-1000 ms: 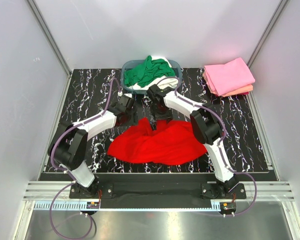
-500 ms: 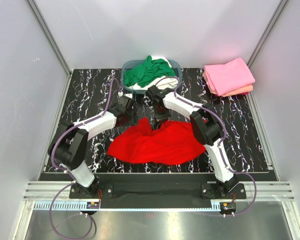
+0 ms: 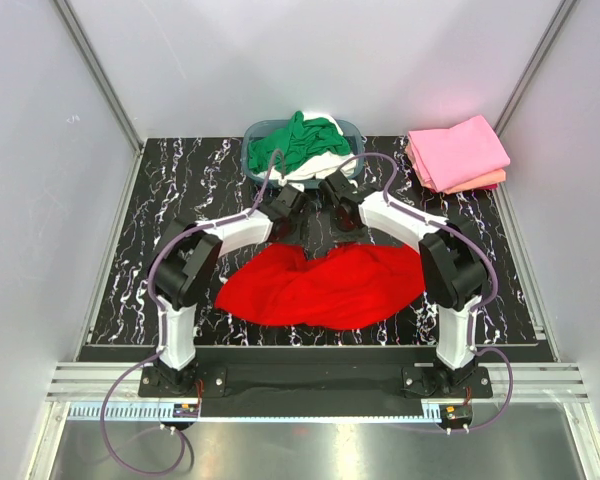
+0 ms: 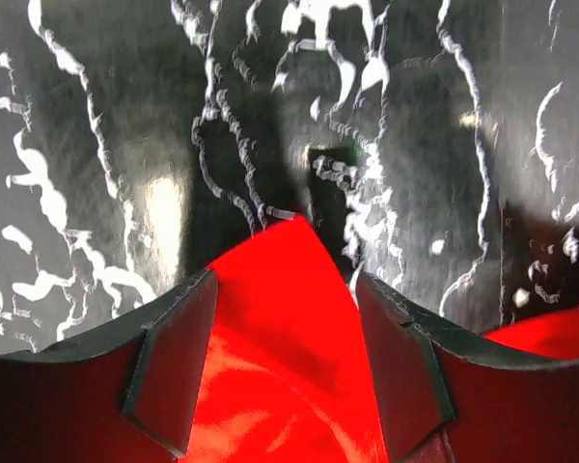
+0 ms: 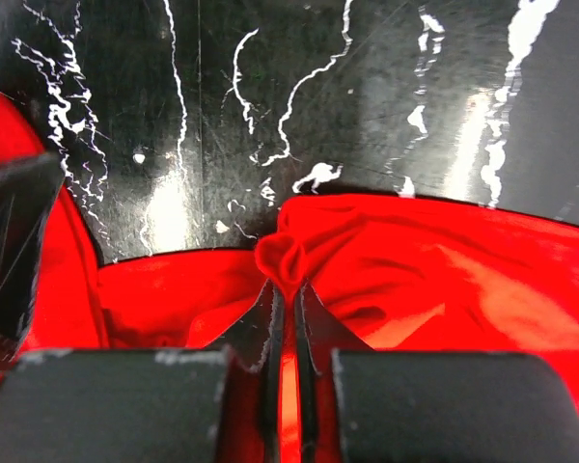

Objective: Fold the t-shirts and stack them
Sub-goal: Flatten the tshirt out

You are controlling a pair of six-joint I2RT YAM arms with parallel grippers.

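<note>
Top view, shirt: bright red cotton t-shirt (image 3: 325,285), crumpled and unfolded, low on the black white-veined table (image 3: 170,190), between the two arms and near the front edge.
Top view, grippers: left gripper (image 3: 296,226) and right gripper (image 3: 344,226) both down at the far edge of the red shirt, near each other but apart. No reading of jaw width from up here.
Top view, rest of load: green t-shirt (image 3: 295,142) heaped over a white t-shirt (image 3: 327,166) in the blue-grey plastic basket (image 3: 248,152), just behind the grippers. Folded pink t-shirt (image 3: 458,150) on a salmon t-shirt (image 3: 488,181) in the far right corner, well apart.
Top view, judgement: pink and salmon pair likely the finished stack. Red shirt judged at the spreading step, no fold made yet.
Left wrist, jaws: wide, nothing clamped. Pointed peak of red shirt (image 4: 288,253) rising between the fingers (image 4: 174,357), bare table beyond.
Left wrist, why: probably straddling the edge, ready to close on it.
Right wrist, jaws: narrow, pinched on a small bunched knot of red shirt (image 5: 282,258) at the cloth's edge, looser folds spreading to the right.
Right wrist, why: an edge grip suited to pulling the hem taut against a second grip.
Seen only from above: basket, stack, whole outline of the shirt.
Seen only at the wrists: jaw widths, and cloth caught on one side only.
</note>
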